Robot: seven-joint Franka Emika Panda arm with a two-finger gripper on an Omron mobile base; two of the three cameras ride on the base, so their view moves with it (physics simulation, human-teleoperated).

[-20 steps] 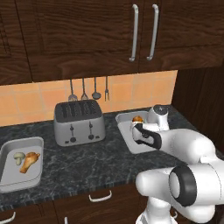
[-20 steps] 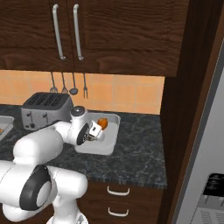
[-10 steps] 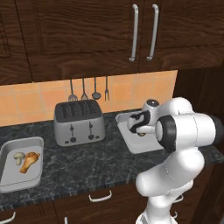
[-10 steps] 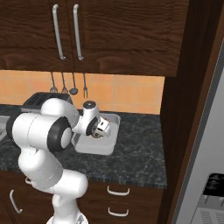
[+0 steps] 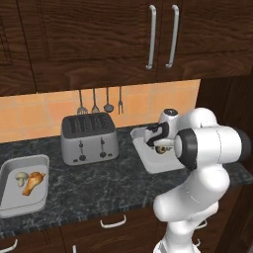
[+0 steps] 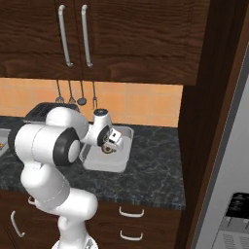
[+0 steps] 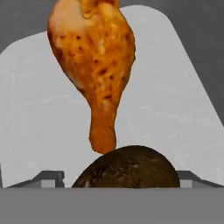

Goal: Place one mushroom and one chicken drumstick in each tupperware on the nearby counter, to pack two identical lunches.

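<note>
My gripper [image 7: 120,177] hangs low inside the right tupperware [image 7: 39,109], open, its fingertips [image 7: 49,177] standing wide on either side of a brown mushroom [image 7: 127,168] that lies on the floor of the container. Just beyond the mushroom lies an orange-brown chicken drumstick [image 7: 94,65], bone end toward it. From the base, the gripper [image 5: 157,143] and mushroom [image 5: 160,149] sit in that tupperware [image 5: 148,160] right of the toaster. The left tupperware [image 5: 10,170] holds a mushroom [image 5: 21,178] and a drumstick [image 5: 33,182]. Gripper [image 6: 111,142], mushroom [image 6: 106,149] and tupperware [image 6: 116,163] show on the counter [image 6: 151,170].
A silver four-slot toaster [image 5: 89,138] stands between the two containers. Utensils [image 5: 101,101] hang on the tiled wall behind it. Dark wall cabinets [image 5: 123,39] run overhead. A tall dark panel [image 6: 209,121] bounds the counter on the right.
The arm's elbow and upper links have swung up and over while the hand stayed above the right tupperware. The jaws have widened off the mushroom.
</note>
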